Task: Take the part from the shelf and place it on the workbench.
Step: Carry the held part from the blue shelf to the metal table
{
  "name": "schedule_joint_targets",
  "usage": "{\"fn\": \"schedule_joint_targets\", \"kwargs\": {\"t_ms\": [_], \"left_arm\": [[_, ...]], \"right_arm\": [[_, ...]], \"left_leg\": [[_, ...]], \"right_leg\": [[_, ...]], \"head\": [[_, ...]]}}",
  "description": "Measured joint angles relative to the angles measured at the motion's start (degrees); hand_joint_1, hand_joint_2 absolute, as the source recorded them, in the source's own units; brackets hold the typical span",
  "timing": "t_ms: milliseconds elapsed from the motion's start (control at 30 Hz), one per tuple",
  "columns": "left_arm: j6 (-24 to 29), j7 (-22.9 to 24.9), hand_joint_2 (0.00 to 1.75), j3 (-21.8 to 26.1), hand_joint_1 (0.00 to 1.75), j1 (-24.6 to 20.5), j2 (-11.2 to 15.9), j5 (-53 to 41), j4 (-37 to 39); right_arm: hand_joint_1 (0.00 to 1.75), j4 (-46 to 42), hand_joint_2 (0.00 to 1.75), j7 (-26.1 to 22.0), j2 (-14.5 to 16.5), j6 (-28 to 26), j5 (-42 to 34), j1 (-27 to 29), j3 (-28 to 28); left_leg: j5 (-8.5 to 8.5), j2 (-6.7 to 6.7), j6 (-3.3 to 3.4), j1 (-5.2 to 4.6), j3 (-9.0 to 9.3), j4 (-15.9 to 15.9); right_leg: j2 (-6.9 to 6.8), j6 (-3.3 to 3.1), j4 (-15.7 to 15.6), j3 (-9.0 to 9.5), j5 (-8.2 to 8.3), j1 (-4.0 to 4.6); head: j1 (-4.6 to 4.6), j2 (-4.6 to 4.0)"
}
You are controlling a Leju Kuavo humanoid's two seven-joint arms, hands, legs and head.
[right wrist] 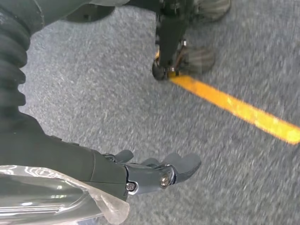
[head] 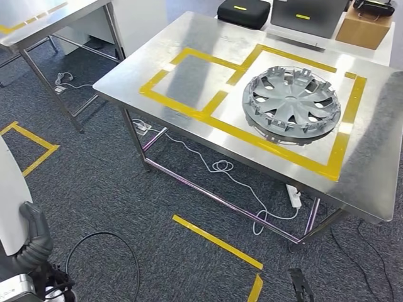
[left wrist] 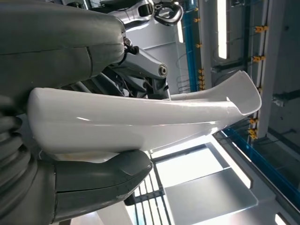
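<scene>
One hubcap (head: 291, 105) lies flat on the steel bench (head: 380, 170), inside the right-hand of the two yellow-taped boxes, but the part the task wants set down is still in the left hand. It looks like a thin moulded plastic disc: probably light, fairly stiff across the spokes but springy at the rim, with small clips standing up around it that could snap if squeezed hard. A sensible hold would be at the outer rim or through one of the openings between spokes, since the smooth domed face would likely slip under fingertips. The left robot hand (left wrist: 71, 140) is wrapped around a white curved shell that fills the space between its thumb and fingers; what that shell is I cannot tell, though it is the part to be placed on the bench. The right robot hand (right wrist: 155, 171) hangs above the grey carpet (right wrist: 106, 93), fingers stretched out nearly straight and holding nothing. At the far edge of the bench sit one black case (head: 244, 12), one grey box (head: 308, 19) and one cardboard box (head: 363, 28); one second bench (head: 43, 19) stands to the left.
</scene>
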Motion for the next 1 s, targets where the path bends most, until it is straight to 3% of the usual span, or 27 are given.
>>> {"fn": "schedule_joint_targets", "kwargs": {"t_ms": [67, 133, 167, 200, 233, 300, 367, 467, 533, 633, 700, 733, 800, 833, 900, 1000], "left_arm": [[0.0, 0.0, 1.75, 0.0, 1.75, 0.0, 0.0, 0.0, -0.1], [0.0, 0.0, 1.75, 0.0, 1.75, 0.0, 0.0, 0.0, -0.1], [0.0, 0.0, 1.75, 0.0, 1.75, 0.0, 0.0, 0.0, -0.1], [0.0, 0.0, 1.75, 0.0, 1.75, 0.0, 0.0, 0.0, -0.1], [0.0, 0.0, 1.75, 0.0, 1.75, 0.0, 0.0, 0.0, -0.1], [0.0, 0.0, 1.75, 0.0, 1.75, 0.0, 0.0, -0.1, -0.1], [0.0, 0.0, 1.75, 0.0, 1.75, 0.0, 0.0, -0.1, -0.1], [0.0, 0.0, 1.75, 0.0, 1.75, 0.1, 0.0, -0.3, -0.2], [0.0, 0.0, 1.75, 0.1, 1.75, 0.1, 0.0, -0.3, -0.3], [0.0, 0.0, 1.75, 0.1, 1.75, 0.1, 0.0, -0.3, -0.4], [0.0, 0.0, 1.75, 0.2, 1.75, 0.1, 0.0, -0.2, -0.4], [0.0, 0.0, 1.75, 0.3, 1.75, 0.1, 0.0, -0.2, -0.4], [0.0, 0.0, 1.75, 0.3, 1.75, 0.1, 0.0, -0.2, -0.4], [0.0, 0.0, 1.75, 0.3, 1.75, 0.1, 0.0, -0.2, -0.4], [0.0, 0.0, 1.75, 0.3, 1.75, 0.1, 0.0, -0.2, -0.4], [0.0, 0.0, 1.75, 0.4, 1.75, 0.2, -0.1, -0.2, -0.5]], "right_arm": [[0.0, -0.1, 1.75, -0.1, 0.0, 0.0, 0.0, -0.1, 0.2], [0.0, -0.1, 1.75, -0.1, 0.0, 0.0, 0.0, 0.0, 0.3], [0.0, -0.1, 1.75, -0.1, 0.0, 0.0, 0.0, 0.1, 0.3], [0.0, -0.1, 1.75, -0.1, 0.0, 0.0, -0.1, 0.1, 0.3], [0.0, -0.1, 1.75, -0.1, 0.0, 0.0, -0.1, 0.2, 0.3], [0.0, -0.1, 1.75, -0.1, 0.0, 0.0, -0.1, 0.2, 0.4], [0.0, -0.1, 1.75, -0.1, 0.0, 0.0, -0.2, 0.1, 0.4], [0.0, -0.1, 1.75, -0.2, 0.0, -0.2, -0.2, 0.1, 0.4], [0.0, -0.1, 1.75, -0.3, 0.0, -0.2, -0.2, 0.1, 0.5], [0.0, -0.2, 1.75, -0.3, 0.0, -0.2, -0.2, 0.0, 0.6], [0.0, -0.2, 1.75, -0.2, 0.0, -0.3, -0.3, 0.1, 0.8], [0.0, -0.2, 1.75, -0.2, 0.0, -0.4, -0.4, 0.1, 0.8], [0.0, -0.2, 1.75, -0.1, 0.0, -0.4, -0.5, 0.1, 1.0], [0.0, -0.2, 1.75, -0.1, 0.0, -0.3, -0.6, 0.1, 1.0], [0.0, -0.2, 1.75, 0.0, 0.0, -0.3, -0.8, 0.0, 1.1], [0.0, -0.3, 1.75, 0.0, 0.0, -0.2, -1.1, -0.1, 1.3]], "left_leg": [[-0.05, 0.04, 0.44, 0.23, 0.59, -0.6], [-0.34, 0.01, 0.83, 0.08, 0.79, -0.6], [-0.51, -0.06, 0.95, -0.02, 0.93, -0.6], [-0.72, -0.15, 0.98, -0.08, 1.16, -0.6], [-0.97, -0.24, 0.93, -0.1, 1.51, -0.6], [-1.6, -0.34, 0.63, -0.14, 2.31, -0.5], [-2.08, -0.37, 0.13, -0.3, 2.52, -0.3], [-2.42, -0.37, -0.58, -0.29, 2.43, -0.2], [-3.61, -0.28, -1.24, -0.17, 1.87, 1.6], [-7.74, -0.18, -2.15, 0.29, -2.91, 11.5], [-8.32, -0.14, -2.39, 0.58, -5.86, 16.1], [-6.98, -0.12, -2.38, 0.66, -5.96, 15.5], [-2.34, -0.06, -2.04, 0.68, -3.41, 8.8], [-0.84, -0.01, -1.78, 0.54, -1.85, 5.3], [-0.36, 0.03, -1.19, 0.24, -0.03, 1.3], [-1.15, -0.16, -0.15, 0.19, 0.91, 0.0]], "right_leg": [[0.24, 0.35, 4.5, -2.34, -2.19, 0.01], [0.37, 0.54, 12.3, -7.06, -4.9, 0.03], [0.38, 0.59, 15.0, -9.07, -5.21, 0.03], [0.4, 0.61, 15.7, -10.1, -4.29, 0.04], [0.4, 0.58, 14.1, -9.97, -2.28, 0.05], [0.42, 0.33, 6.7, -7.3, 2.57, 0.06], [0.51, -0.15, 1.4, -4.91, 4.5, 0.18], [0.6, -1.08, 0.3, -4.24, 4.19, 0.32], [0.57, -1.84, 0.0, -3.65, 4.03, 0.08], [0.41, -2.57, -0.1, -2.65, 3.37, -0.05], [0.39, -2.53, -0.1, -1.97, 2.8, -0.05], [0.43, -2.43, -0.1, -1.53, 2.48, -0.06], [0.51, -2.07, -0.2, -0.63, 1.73, -0.11], [0.52, -1.73, -0.2, -0.31, 1.32, -0.04], [0.45, -0.93, -0.5, -0.01, 0.85, 0.03], [0.3, 0.33, -0.3, 0.75, 0.92, -0.01]], "head": [[0.18, 0.0], [0.27, 0.0], [0.26, 0.0], [0.28, 0.0], [0.28, 0.0], [0.26, 0.0], [0.2, 0.0], [0.17, 0.01], [0.03, 0.01], [-0.18, 0.0], [-0.16, 0.01], [-0.17, 0.01], [-0.16, 0.01], [-0.16, 0.0], [-0.13, 0.0], [0.09, 0.01]]}}
